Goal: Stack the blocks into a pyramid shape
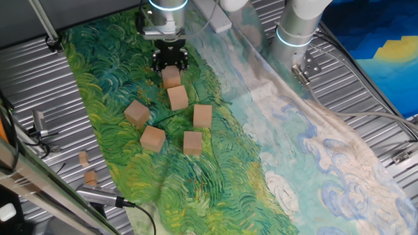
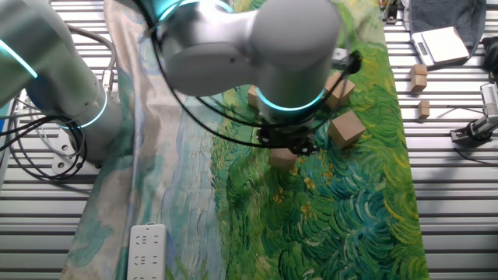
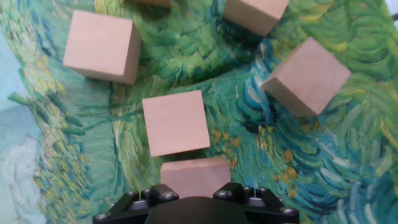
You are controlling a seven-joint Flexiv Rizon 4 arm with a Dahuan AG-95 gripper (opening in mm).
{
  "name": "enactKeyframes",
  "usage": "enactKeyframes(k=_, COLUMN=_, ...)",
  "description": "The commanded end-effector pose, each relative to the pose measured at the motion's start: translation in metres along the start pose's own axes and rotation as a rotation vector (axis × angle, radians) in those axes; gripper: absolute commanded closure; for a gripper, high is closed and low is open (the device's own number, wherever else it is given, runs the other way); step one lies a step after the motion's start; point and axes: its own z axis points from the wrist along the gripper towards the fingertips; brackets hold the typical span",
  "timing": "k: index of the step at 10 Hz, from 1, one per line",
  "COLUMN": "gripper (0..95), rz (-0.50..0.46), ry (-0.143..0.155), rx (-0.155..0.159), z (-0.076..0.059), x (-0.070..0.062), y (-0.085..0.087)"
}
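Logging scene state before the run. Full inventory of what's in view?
blocks: six, light-brown wood, loose on the cloth, none stacked; one right under the hand
cloth: one, green and pale-blue painted swirls, over the table
small wood bits: two, tan, on bare table beside the cloth
power strip: one, white, at the cloth's edge
arms: two, grey
hand: one, black, over the farthest block; fingers partly open

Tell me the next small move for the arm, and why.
Probably lower the pincer straight down and close on the nearest block: it sits right under the pincer, and all six blocks lie apart on the cloth, none stacked.
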Motion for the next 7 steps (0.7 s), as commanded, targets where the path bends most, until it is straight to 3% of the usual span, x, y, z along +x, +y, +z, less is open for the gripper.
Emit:
enactKeyframes(k=1, gripper=95.0, rz=0.005, ry=-0.005, rx=-0.007, z=0.0006, x=-0.0016, y=-0.0016)
enactKeyframes(k=3, gripper=95.0, rz=-0.014, ry=-0.021, rx=0.001, z=0.0019, x=-0.002, y=-0.0014)
enactKeyframes(k=7, gripper=95.0, rz=-0.077, ry=-0.04, rx=0.055, z=0.0047, x=-0.004, y=-0.0012)
